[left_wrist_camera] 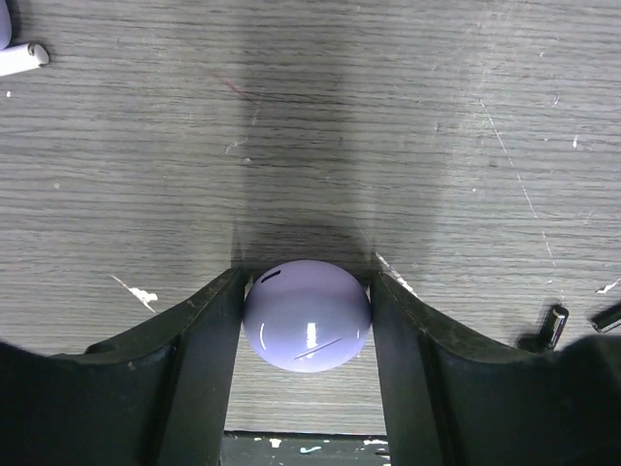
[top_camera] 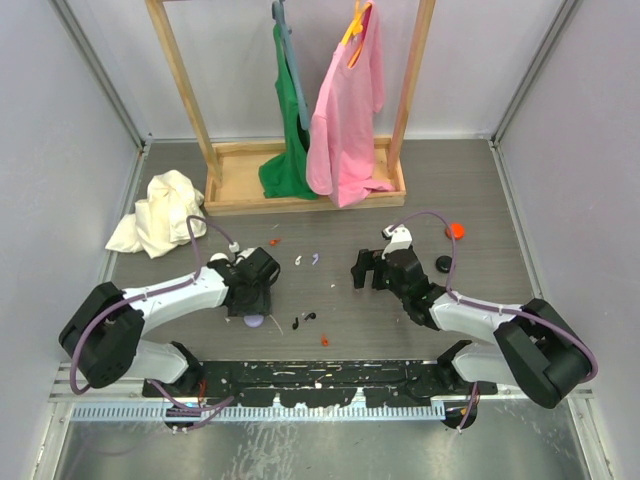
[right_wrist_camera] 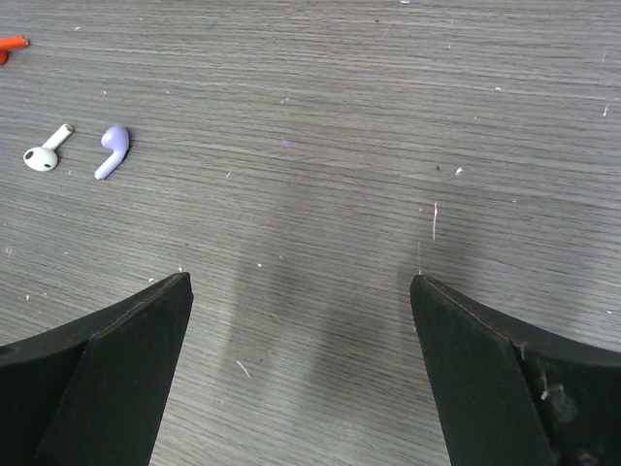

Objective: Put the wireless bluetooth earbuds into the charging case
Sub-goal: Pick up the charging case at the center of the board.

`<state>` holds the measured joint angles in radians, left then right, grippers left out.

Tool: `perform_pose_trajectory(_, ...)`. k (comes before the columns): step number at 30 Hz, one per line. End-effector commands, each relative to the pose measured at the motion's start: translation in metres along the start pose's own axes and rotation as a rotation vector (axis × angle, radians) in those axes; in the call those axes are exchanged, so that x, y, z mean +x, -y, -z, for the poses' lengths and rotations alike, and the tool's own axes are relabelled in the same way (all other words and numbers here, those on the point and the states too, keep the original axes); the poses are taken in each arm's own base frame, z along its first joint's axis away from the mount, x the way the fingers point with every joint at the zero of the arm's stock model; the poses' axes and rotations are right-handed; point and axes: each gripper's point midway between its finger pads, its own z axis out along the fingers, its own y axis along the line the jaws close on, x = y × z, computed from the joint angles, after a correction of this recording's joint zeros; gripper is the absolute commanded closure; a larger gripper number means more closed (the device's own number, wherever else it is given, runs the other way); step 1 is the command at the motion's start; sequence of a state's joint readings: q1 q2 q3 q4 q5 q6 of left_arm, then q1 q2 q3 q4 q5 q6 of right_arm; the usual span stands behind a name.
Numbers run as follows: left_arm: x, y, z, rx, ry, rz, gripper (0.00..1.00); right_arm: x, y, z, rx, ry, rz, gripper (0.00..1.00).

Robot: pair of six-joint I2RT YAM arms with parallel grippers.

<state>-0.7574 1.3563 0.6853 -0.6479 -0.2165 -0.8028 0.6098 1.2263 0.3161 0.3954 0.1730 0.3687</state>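
We note the left gripper (left_wrist_camera: pixel 308 280) partly closed on the lilac charging case (left_wrist_camera: pixel 308 318), its fingers (left_wrist_camera: pixel 209 340) seemingly touching both sides. The right gripper (right_wrist_camera: pixel 301 286) gapes wide over the counter (right_wrist_camera: pixel 408 107), holding nothing. A white earbud (right_wrist_camera: pixel 44 155) and a lilac earbud (right_wrist_camera: pixel 114 150) lie ahead to its left.

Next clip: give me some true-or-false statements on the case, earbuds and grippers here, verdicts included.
1. The lavender charging case sits on the table between the fingers of the left gripper. True.
2. The right gripper holds an earbud. False: it is open, gripping nothing.
3. A white earbud and a lavender earbud lie side by side, outside the case. True.
4. The case's lid stands open. False: it looks closed.
5. The pink shirt lies crumpled on the table. False: it hangs from the wooden rack.
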Motion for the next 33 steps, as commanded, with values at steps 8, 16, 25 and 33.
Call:
perform_pose_trajectory(8, -0.022, 0.017, 0.009, 0.073, 0.093, -0.058, 0.56, -0.033, -0.029, 0.007, -0.116, 0.08, -0.006, 0.0)
perform_pose_trajectory(16, -0.048, 0.049, 0.024, 0.199, 0.179, 0.083, 0.56, -0.045, -0.065, 0.022, -0.314, 0.11, -0.033, 0.0)
perform_pose_trajectory(25, -0.086, 0.076, 0.053, 0.305, 0.266, 0.428, 0.65, -0.064, -0.097, 0.038, -0.5, 0.205, -0.028, 0.0)
perform_pose_trajectory(33, -0.106, 0.092, 0.068, 0.432, 0.282, 0.745, 0.68, -0.078, -0.133, 0.049, -0.612, 0.314, 0.0, 0.0)
